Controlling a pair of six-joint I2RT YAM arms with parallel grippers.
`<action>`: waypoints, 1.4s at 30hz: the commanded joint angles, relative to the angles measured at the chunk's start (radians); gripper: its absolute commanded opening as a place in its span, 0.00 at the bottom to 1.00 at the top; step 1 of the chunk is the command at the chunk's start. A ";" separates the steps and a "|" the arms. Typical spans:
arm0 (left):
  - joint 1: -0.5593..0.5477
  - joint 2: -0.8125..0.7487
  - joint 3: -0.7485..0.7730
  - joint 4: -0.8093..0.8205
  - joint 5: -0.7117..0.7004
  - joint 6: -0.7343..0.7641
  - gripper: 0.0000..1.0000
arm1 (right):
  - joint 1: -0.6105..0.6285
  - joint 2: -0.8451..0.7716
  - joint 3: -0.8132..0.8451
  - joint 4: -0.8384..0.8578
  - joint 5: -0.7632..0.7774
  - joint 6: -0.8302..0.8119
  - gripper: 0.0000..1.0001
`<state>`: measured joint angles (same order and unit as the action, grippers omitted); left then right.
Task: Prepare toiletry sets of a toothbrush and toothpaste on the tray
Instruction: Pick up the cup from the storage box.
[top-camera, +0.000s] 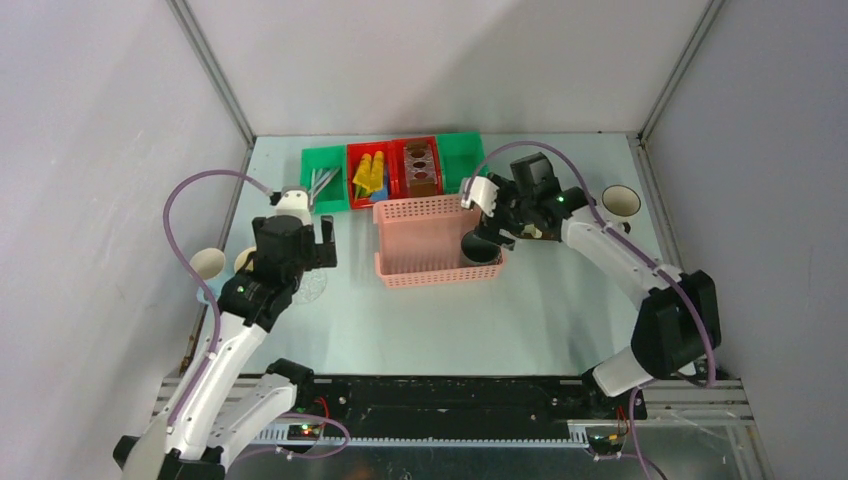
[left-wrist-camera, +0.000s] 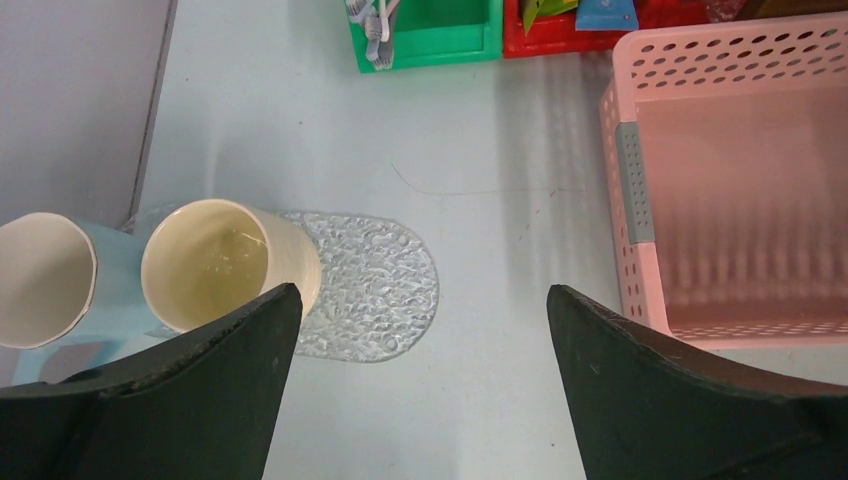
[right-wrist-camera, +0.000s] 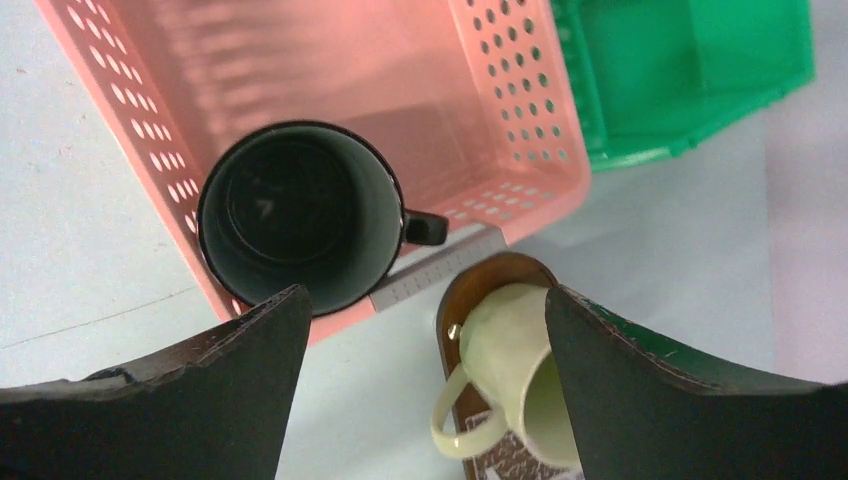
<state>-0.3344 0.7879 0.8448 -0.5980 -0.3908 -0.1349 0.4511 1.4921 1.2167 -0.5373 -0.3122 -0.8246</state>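
Left claw (left-wrist-camera: 420, 390): fingers spread wide with nothing between them, hanging above the table (left-wrist-camera: 480, 150).
Right claw (right-wrist-camera: 425, 385): fingers also apart and not clamped on anything, hanging over the near right corner of the pink basket (right-wrist-camera: 330, 70).
Dark mug (right-wrist-camera: 295, 215): upright inside the basket corner, just ahead of the right claw and toward its left finger, handle pointing to the claw's right. No contact with the finger can be made out.
Tray (right-wrist-camera: 490, 268): dark brown rounded end lying on the table, outside the basket and just beside it, directly below the gap of the right claw.
Pale mug (right-wrist-camera: 505, 345): standing on the tray, below the right claw toward its right finger, with the handle turned to the near side.
Cream mug (left-wrist-camera: 225, 265): upright, just ahead of the left claw's left finger, resting on the edge of the clear disc (left-wrist-camera: 385, 285).
Light blue mug (left-wrist-camera: 45, 280): further out to the left claw's left, just beside the cream one. Cannot tell whether they touch.
White mug (top-camera: 620, 203): off to the right of the right claw, well apart, near the side wall.
Brushes (left-wrist-camera: 375, 30): in a green bin (left-wrist-camera: 440, 35), far ahead of the left claw.
Tubes (top-camera: 368, 175): yellow and blue, in a red bin (top-camera: 352, 195) next to the green one, ahead and to the right of the left claw.
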 joint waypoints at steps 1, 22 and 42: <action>-0.003 -0.009 0.028 -0.023 0.023 -0.012 1.00 | 0.050 0.086 0.104 -0.034 -0.017 -0.111 0.89; -0.030 0.016 0.030 -0.013 0.033 0.007 1.00 | 0.155 0.489 0.363 -0.188 0.118 -0.272 0.77; -0.036 -0.007 0.033 -0.034 0.034 -0.020 1.00 | 0.159 0.482 0.420 -0.217 0.108 -0.098 0.06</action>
<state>-0.3637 0.7971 0.8528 -0.6338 -0.3588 -0.1333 0.6052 1.9842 1.5894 -0.7773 -0.2054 -1.0252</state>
